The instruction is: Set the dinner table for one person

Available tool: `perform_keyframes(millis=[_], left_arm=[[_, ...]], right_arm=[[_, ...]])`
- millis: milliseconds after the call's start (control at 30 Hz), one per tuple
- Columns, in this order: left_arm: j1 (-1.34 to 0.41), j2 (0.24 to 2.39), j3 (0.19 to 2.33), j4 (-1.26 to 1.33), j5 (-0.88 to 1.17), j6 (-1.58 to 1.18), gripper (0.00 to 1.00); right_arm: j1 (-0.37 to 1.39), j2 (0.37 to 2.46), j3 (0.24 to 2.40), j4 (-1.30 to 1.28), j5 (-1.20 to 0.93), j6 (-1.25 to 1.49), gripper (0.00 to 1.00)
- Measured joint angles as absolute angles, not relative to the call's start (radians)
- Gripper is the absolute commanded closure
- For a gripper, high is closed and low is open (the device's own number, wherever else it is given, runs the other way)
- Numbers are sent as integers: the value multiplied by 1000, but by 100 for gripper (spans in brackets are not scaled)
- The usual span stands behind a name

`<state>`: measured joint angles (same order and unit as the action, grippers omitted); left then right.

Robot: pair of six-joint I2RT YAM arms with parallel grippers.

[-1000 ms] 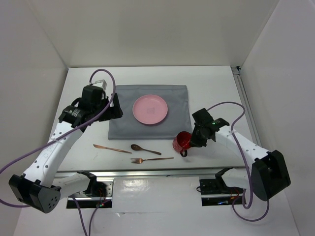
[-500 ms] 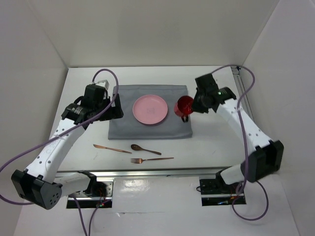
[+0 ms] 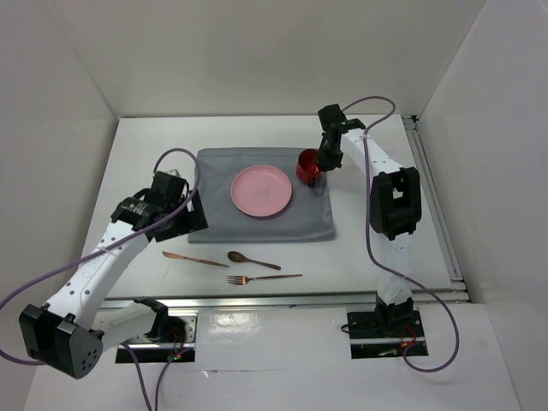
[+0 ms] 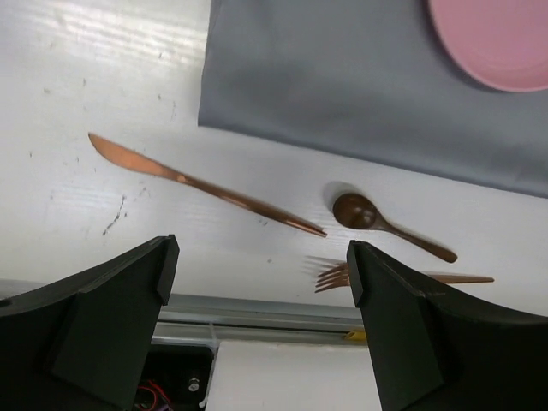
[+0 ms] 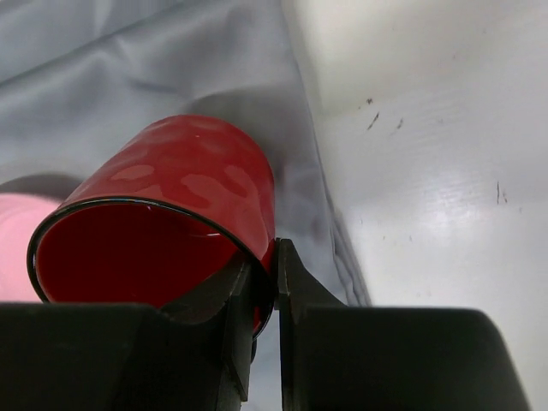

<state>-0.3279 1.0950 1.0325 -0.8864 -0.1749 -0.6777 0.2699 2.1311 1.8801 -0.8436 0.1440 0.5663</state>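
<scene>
On the white dinner table [image 3: 377,248] lies a grey cloth mat [image 3: 261,221] with a pink plate [image 3: 261,190] in its middle. My right gripper [image 3: 324,163] is shut on the rim of a red cup [image 3: 308,167], holding it over the mat's far right corner; in the right wrist view one finger is inside the cup [image 5: 163,231] and one outside. A copper knife [image 3: 194,259], spoon [image 3: 253,259] and fork [image 3: 264,278] lie on the table near the front edge. My left gripper [image 3: 190,216] is open and empty above the mat's left edge; its view shows the knife [image 4: 205,184], spoon [image 4: 390,227] and fork [image 4: 402,276].
White walls enclose the table on three sides. A metal rail [image 3: 282,300] runs along the front edge. Purple cables loop from both arms. The plate's edge shows at the top right of the left wrist view [image 4: 497,43].
My right gripper has carried the red cup from the table's near right, up and left, to the mat's far right corner. My left arm has drawn back toward the front.
</scene>
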Motion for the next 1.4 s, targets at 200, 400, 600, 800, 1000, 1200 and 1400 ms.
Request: perform_keyframes(millis=[200, 400, 600, 800, 1000, 1200, 1400], left_arm=[[-363, 1036, 942, -936, -188, -776, 1], [-377, 1008, 905, -928, -179, -870, 1], [-388, 992, 821, -927, -147, -949, 1], [-388, 1076, 813, -923, -164, -1011, 1], [-388, 1134, 762, -879, -202, -1098, 4], [-388, 1241, 735, -809, -205, -1170, 11], [-396, 1317, 735, -764, -213, -1240, 17]], right_arm=[[258, 2209, 1936, -818, 151, 558, 100], [246, 2247, 1976, -778, 145, 556, 100], [237, 2250, 1977, -753, 118, 566, 31], [235, 2246, 1974, -717, 59, 554, 5], [236, 2131, 1913, -696, 34, 553, 1], [240, 1878, 1818, -640, 19, 552, 1], [239, 1700, 1733, -597, -10, 542, 1]])
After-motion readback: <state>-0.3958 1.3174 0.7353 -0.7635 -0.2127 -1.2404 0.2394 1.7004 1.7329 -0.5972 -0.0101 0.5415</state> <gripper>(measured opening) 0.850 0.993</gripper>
